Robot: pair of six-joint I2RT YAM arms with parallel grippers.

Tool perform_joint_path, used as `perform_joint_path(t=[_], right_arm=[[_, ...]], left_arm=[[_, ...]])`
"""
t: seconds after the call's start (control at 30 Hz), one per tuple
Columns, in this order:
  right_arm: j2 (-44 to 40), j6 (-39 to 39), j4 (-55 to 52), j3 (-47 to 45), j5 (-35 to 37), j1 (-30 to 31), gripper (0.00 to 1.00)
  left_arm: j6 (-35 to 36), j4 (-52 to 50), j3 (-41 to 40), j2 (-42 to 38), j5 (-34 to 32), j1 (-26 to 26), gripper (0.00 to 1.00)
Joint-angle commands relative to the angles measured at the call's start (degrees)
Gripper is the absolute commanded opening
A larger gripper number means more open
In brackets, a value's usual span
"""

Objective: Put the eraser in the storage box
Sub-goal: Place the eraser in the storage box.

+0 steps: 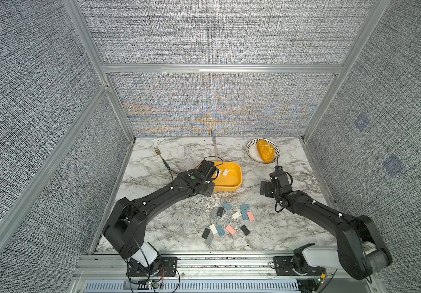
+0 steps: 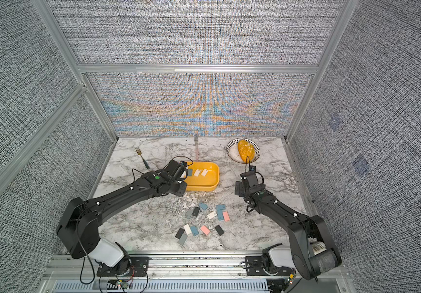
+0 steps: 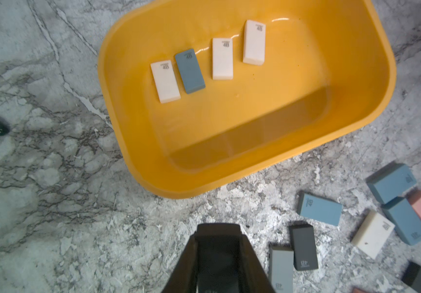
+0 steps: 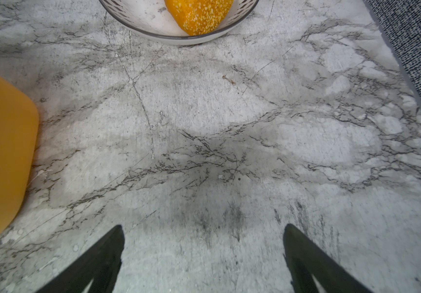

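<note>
The storage box is a shallow yellow tub at mid-table. In the left wrist view the box holds three white erasers and one blue eraser. My left gripper hangs over the table just before the box's near left corner, shut on a black eraser. Several loose erasers in blue, grey, black, white and pink lie in front of the box. My right gripper stands open and empty over bare marble, to the right of the box.
A white bowl with a dark-patterned rim holds an orange lump at the back right. Two forks lie behind the box. Grey fabric walls close in the table on three sides.
</note>
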Motion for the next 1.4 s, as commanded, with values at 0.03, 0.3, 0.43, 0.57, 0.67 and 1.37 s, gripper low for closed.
perform_joint_path(t=[0.03, 0.3, 0.43, 0.57, 0.67, 1.37], right_arm=[[0.05, 0.0, -0.27, 0.71, 0.79, 0.01, 0.98], [0.55, -0.09, -0.18, 0.78, 1.04, -0.06, 0.98], [0.87, -0.09, -0.19, 0.82, 1.09, 0.01, 0.98], [0.94, -0.16, -0.34, 0.83, 1.65, -0.09, 0.98], [0.93, -0.27, -0.45, 0.61, 2.11, -0.24, 0.98], [0.06, 0.88, -1.39, -0.64, 2.35, -2.5, 0.98]], left_arm=[[0.97, 2.93, 3.13, 2.22, 0.51, 1.47, 0.27], [2.71, 3.54, 10.47, 8.5, 2.06, 2.82, 0.26], [3.75, 3.08, 15.62, 13.32, 3.84, 2.91, 0.26], [4.57, 2.8, 20.89, 18.41, 5.3, 2.91, 0.26], [5.18, 2.28, 25.19, 22.28, 6.87, 2.91, 0.26], [5.25, 0.14, 42.25, 37.38, 16.22, 2.82, 0.26]])
